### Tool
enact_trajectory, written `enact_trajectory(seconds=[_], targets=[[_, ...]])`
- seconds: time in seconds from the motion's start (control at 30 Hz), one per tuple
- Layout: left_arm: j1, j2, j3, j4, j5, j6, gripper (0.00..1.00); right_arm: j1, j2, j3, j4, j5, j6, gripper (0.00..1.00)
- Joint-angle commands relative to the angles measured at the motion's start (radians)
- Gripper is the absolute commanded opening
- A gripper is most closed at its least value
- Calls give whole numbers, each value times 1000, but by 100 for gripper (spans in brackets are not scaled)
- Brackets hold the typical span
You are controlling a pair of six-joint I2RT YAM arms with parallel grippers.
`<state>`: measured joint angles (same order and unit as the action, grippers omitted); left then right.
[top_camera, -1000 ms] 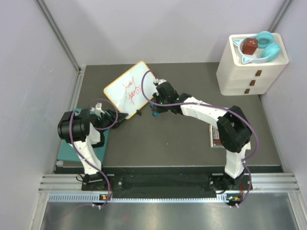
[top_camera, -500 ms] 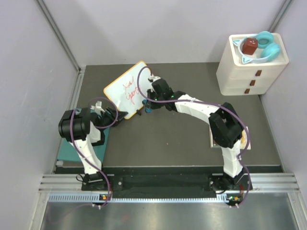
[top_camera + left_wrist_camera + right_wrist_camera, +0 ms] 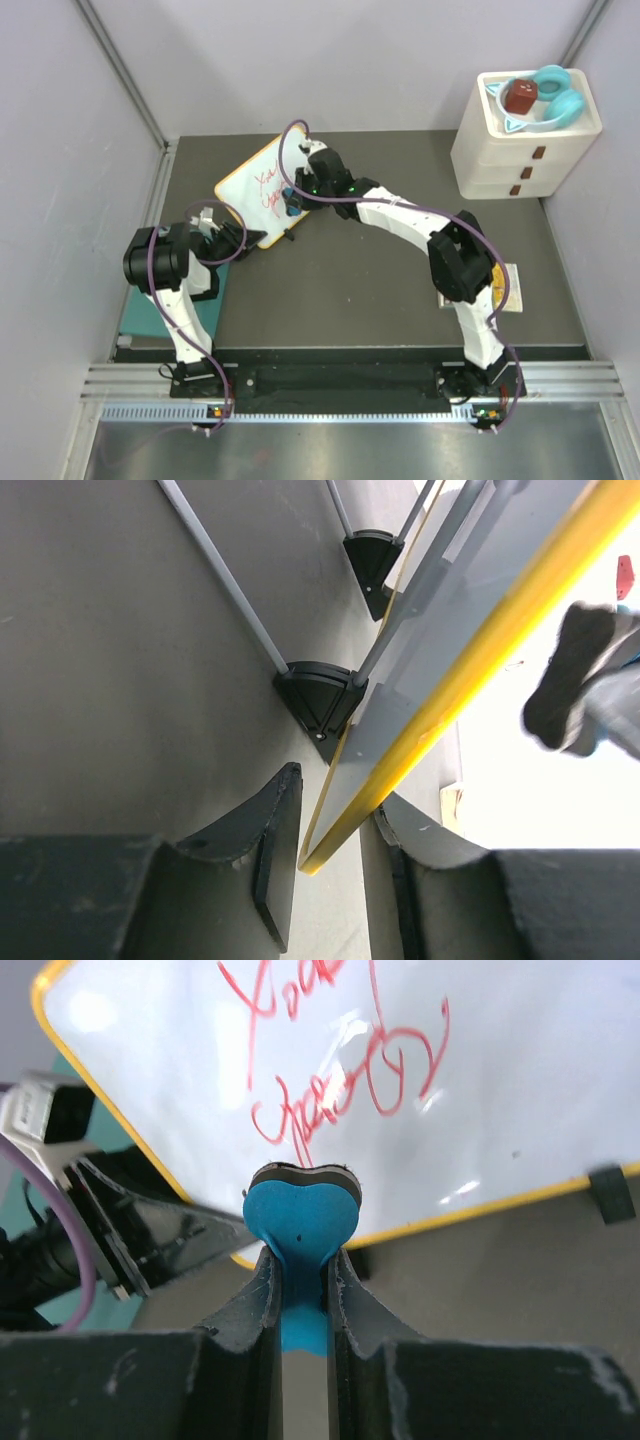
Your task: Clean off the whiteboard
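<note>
The whiteboard (image 3: 255, 185), white with an orange rim and red handwriting (image 3: 270, 190), stands tilted at the table's back left. My right gripper (image 3: 290, 197) is shut on a blue eraser (image 3: 300, 1210) whose dark felt is still clear of the board face (image 3: 500, 1080) just below the writing (image 3: 330, 1090). My left gripper (image 3: 240, 240) sits at the board's lower corner. In the left wrist view the rim (image 3: 480, 660) runs between the jaws (image 3: 338, 795). One finger (image 3: 400, 845) touches the rim. A narrow gap shows at the other (image 3: 275, 840). Black feet (image 3: 320, 695) prop the board.
A white drawer unit (image 3: 525, 150) stands at the back right with a teal item (image 3: 560, 95) and a red-brown block (image 3: 520, 97) on top. A teal mat (image 3: 205, 310) lies under the left arm. A booklet (image 3: 507, 285) lies beside the right arm.
My right gripper has carried the eraser left from beside the board to in front of its face near the writing. The left jaws have narrowed around the board's corner.
</note>
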<state>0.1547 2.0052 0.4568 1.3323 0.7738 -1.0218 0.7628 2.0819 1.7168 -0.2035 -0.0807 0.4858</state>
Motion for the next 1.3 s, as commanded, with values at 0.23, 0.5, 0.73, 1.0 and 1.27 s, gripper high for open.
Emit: enact_trajectory(seconds=[0.23,0.5,0.73,1.0,1.27], targets=[[-24,-22,-9,364,61,49,42,6,150,217,44,-16,10,0],[-32,-10,9,364,90,57,39,15,202,242,107,4,30,0],[-35,-3,20,363,104,52,34,111,207,248,177,295,-56,0],[-37,1,25,363,107,51,34,122,273,322,187,214,-70,0],[-38,1,26,363,111,52,29,73,357,395,131,154,-3,0]])
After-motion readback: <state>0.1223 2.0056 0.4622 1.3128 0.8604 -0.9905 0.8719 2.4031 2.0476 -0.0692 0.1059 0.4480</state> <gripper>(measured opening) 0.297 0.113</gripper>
